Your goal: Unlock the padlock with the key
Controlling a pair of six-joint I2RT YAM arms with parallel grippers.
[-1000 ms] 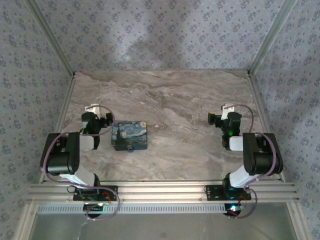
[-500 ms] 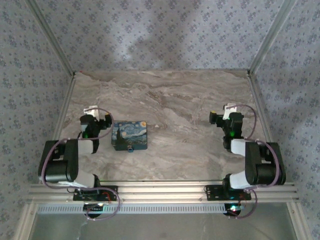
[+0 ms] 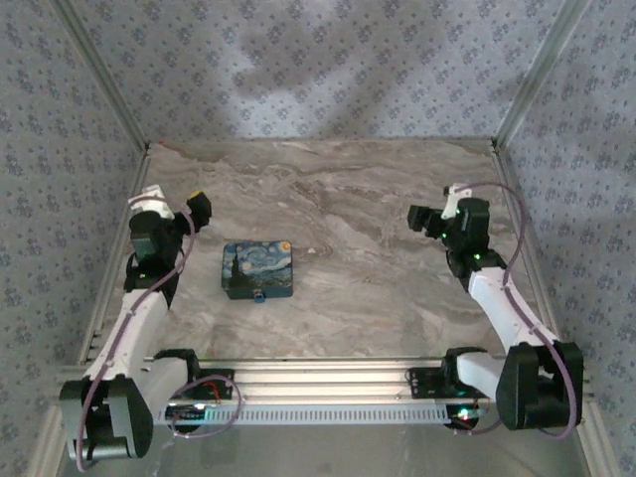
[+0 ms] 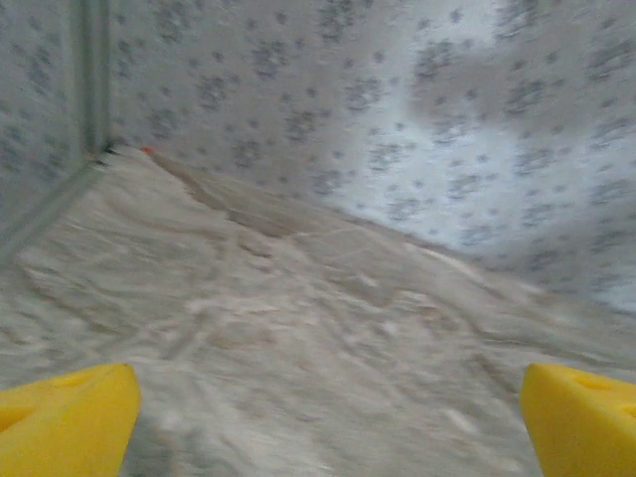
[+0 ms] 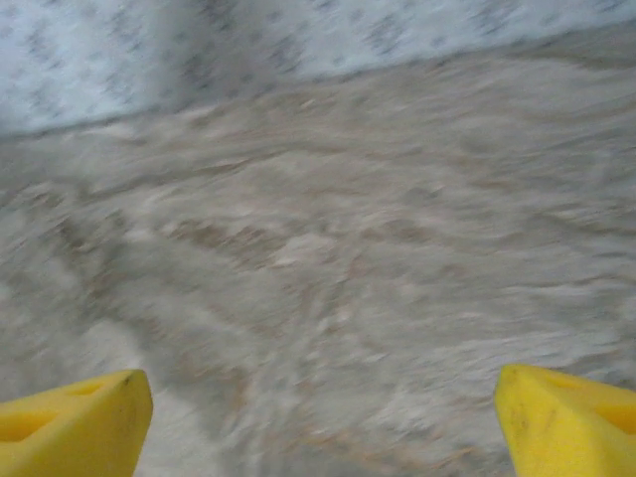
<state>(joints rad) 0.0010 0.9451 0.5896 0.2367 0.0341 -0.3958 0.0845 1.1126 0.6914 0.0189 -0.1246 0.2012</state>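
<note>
Left pincer [image 3: 197, 211] and right pincer [image 3: 422, 221], both yellow-tipped, gape released above the grey marbled tabletop [image 3: 368, 194], while the tiny bluish padlock [image 3: 258, 295] sits at the lower edge of the flat Starry Night-printed box [image 3: 257, 268], left of centre.

The table [image 3: 397, 199] is overlooked from high behind the arm bases [image 3: 189, 383] along the frame bottom. From each wrist, its marble and the papered wall [image 4: 477, 109] are seen at a slant.
</note>
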